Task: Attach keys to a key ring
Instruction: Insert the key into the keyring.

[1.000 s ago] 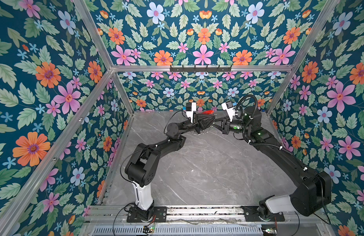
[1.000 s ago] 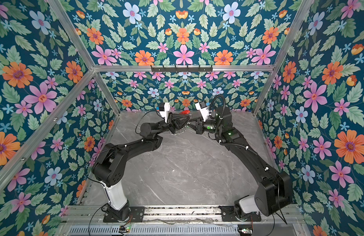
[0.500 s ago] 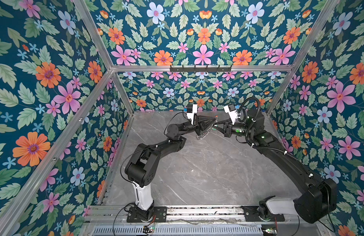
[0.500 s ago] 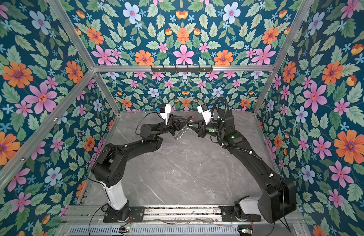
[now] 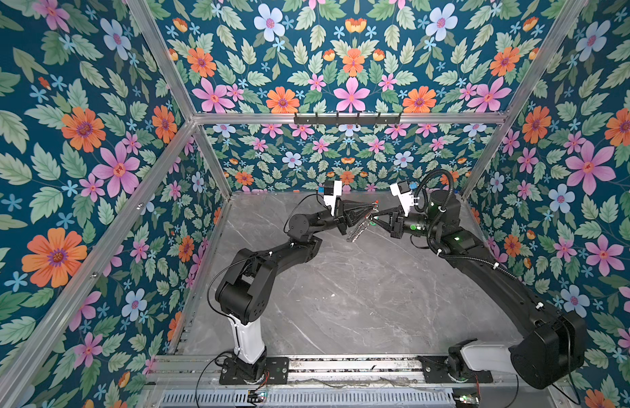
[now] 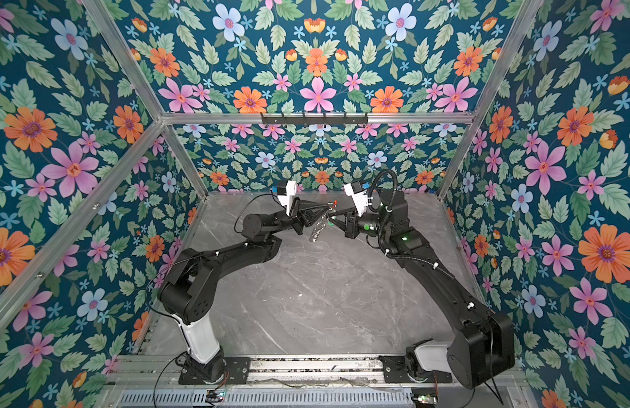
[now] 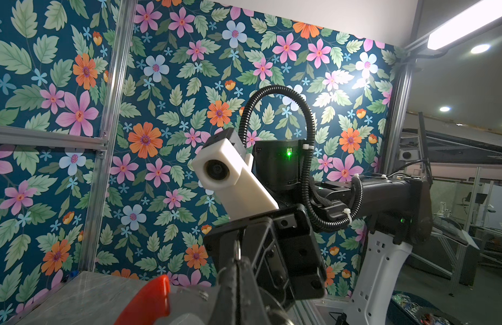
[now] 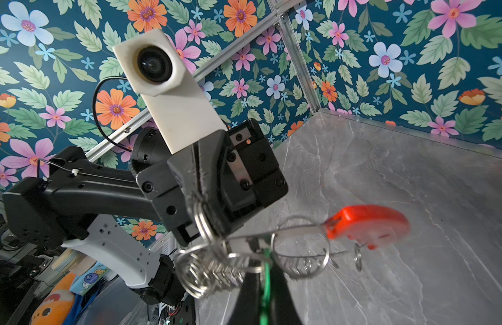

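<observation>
Both arms meet in mid-air near the back wall. My left gripper (image 5: pixel 367 212) is shut on the key ring (image 8: pixel 297 233), a thin grey hoop with a red plastic arc (image 8: pixel 368 222) and a bunch of small silver rings (image 8: pixel 210 275) strung along it. In both top views the hoop (image 6: pixel 317 229) hangs down from the jaws above the table. My right gripper (image 8: pixel 265 270) is shut on the key (image 8: pixel 266 284); only its green head shows, edge-on between the fingers. The key's tip is at the hoop wire, and its blade is hidden. In the left wrist view the left fingers (image 7: pixel 238 284) are pressed together beside the red arc (image 7: pixel 148 301).
The grey marble table (image 5: pixel 359 300) lies below both arms. Floral walls with aluminium frame posts (image 5: pixel 214 166) close in the left, back and right. A black hook rail (image 5: pixel 347 118) runs along the back wall above the arms.
My right gripper has barely moved, and its tip is still at the ring held by the left gripper. The left gripper shifted slightly and the hoop now hangs lower.
</observation>
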Tool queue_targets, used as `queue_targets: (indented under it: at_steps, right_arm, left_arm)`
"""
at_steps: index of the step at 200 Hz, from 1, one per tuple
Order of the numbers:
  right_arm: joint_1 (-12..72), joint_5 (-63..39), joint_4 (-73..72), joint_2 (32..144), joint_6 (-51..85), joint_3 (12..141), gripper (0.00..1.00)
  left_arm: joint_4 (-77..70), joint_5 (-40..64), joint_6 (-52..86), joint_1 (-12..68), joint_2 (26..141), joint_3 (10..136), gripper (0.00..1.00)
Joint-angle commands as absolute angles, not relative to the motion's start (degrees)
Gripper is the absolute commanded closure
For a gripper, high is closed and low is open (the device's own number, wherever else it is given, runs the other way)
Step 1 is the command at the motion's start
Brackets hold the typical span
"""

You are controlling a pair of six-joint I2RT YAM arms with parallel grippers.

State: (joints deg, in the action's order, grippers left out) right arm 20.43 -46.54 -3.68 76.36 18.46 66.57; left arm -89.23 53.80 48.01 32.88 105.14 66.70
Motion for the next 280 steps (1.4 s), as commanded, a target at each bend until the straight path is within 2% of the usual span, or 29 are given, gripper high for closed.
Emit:
queue_targets:
  at_steps: [1, 79, 280]
  right_arm:
    - [20.73, -46.14, -3.88, 77.07, 19.68, 66.75, 1.0]
    - [20.58, -42.93, -0.65, 74.97, 16.79, 66.67, 1.0]
    - [20.91, -47.2, 0.39, 78.11, 17.58, 70.94, 1.0]
  left_arm:
    - [-94.28, 53.97, 48.81, 32.87, 104.41, 66.95, 1.0]
    - [-94.57, 54.23, 49.03, 32.87, 104.67, 67.13, 1.0]
    - [-94.22, 54.85, 49.33, 33.88, 106.96, 67.85, 1.0]
